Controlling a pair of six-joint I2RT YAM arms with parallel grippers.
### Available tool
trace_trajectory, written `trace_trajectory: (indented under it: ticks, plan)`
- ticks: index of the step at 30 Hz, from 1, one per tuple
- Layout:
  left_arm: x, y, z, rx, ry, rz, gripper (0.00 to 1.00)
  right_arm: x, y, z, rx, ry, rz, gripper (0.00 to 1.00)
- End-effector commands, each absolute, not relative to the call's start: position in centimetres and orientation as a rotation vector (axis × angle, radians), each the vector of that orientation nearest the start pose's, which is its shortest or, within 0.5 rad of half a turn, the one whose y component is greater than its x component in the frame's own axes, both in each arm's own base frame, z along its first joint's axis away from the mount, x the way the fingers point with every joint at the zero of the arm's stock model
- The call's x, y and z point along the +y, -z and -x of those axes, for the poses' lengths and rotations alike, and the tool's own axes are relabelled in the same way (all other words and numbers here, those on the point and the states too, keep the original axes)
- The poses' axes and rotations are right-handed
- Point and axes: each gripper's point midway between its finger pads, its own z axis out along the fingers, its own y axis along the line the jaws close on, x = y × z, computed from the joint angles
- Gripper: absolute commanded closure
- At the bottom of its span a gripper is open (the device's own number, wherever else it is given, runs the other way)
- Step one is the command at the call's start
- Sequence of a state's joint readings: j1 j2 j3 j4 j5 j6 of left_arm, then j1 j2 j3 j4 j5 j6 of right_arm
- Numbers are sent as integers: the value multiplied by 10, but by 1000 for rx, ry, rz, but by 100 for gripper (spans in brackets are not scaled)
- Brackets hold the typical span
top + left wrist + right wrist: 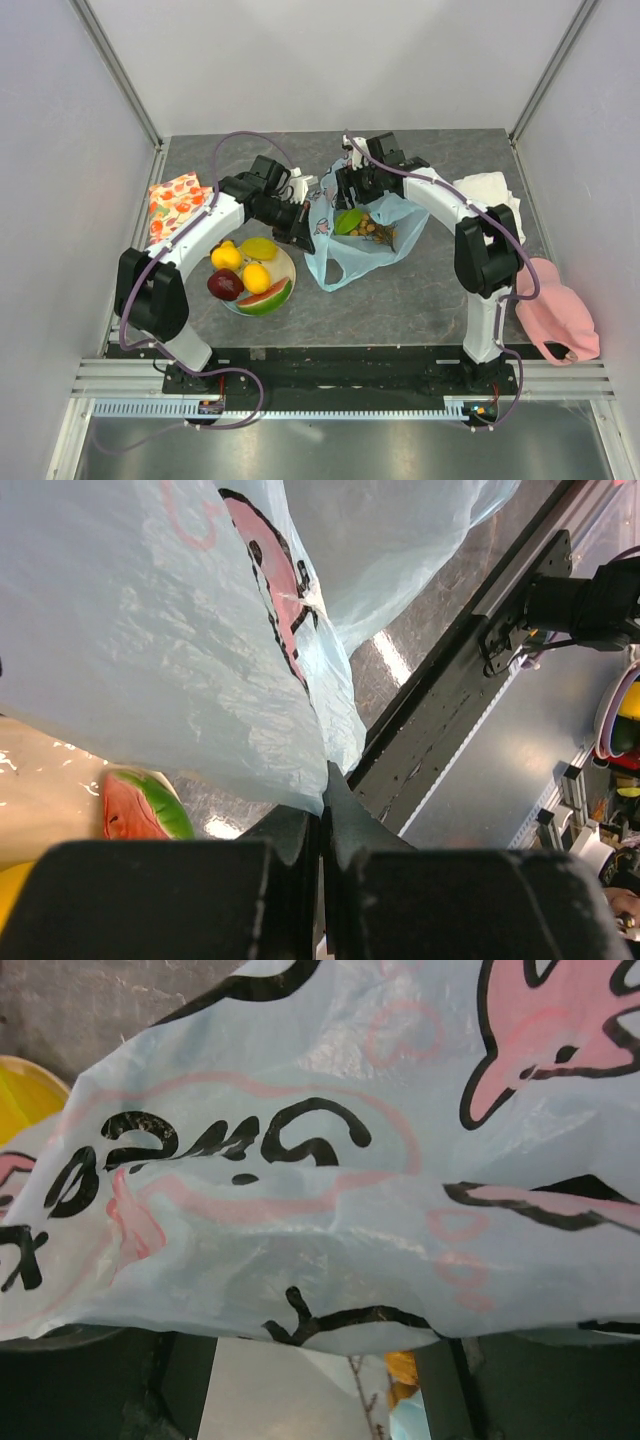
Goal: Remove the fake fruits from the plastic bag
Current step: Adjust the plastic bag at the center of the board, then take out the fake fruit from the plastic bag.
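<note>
The light-blue plastic bag (352,250) lies mid-table with its mouth held up. Inside it I see a green piece (350,221) and a tan grape bunch (377,230). My left gripper (300,226) is shut on the bag's left edge, film pinched at the fingertips (326,802). My right gripper (352,193) is at the bag's far edge; its fingers (165,1385) stand wide apart with the printed bag (330,1160) draped across them. A lemon (226,256), dark red apple (225,285), watermelon slice (266,297) and two more yellow fruits sit on the plate (288,262).
An orange-red patterned cloth (178,200) lies at the far left, a white towel (488,190) at the far right, and a pink cloth (560,310) at the right edge. The watermelon slice (140,805) shows below the bag in the left wrist view. Enclosure walls ring the table.
</note>
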State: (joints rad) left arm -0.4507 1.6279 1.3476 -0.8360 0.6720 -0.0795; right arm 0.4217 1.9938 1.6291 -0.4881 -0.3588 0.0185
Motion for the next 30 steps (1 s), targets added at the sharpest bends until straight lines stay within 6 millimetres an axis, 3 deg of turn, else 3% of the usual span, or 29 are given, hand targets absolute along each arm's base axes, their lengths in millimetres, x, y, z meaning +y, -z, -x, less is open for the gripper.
trace_trajectory:
  ticks: [1, 5, 9, 13, 20, 25, 26, 30]
  plan:
    - [-254, -174, -270, 2521, 1070, -756, 98, 270, -110, -440, 2440, -684, 425, 24]
    - [-256, -176, -269, 2514, 1079, -757, 98, 264, -90, -435, 2517, -648, 303, 22]
    - [-254, -177, -269, 2511, 1075, -761, 98, 257, -83, -433, 2556, -597, 205, 22]
    - [-254, -175, -267, 2513, 1075, -759, 98, 252, -75, -435, 2573, -556, 160, 21]
    - [-253, -177, -266, 2510, 1076, -756, 98, 254, -39, -426, 2657, -554, 93, 20]
    - [-252, -177, -264, 2508, 1072, -761, 98, 256, -33, -426, 2662, -568, 87, 22]
    - [-252, -177, -264, 2506, 1071, -763, 98, 257, -33, -428, 2657, -573, 93, 23]
    - [-253, -177, -267, 2504, 1070, -763, 99, 268, -50, -436, 2576, -649, 209, 50]
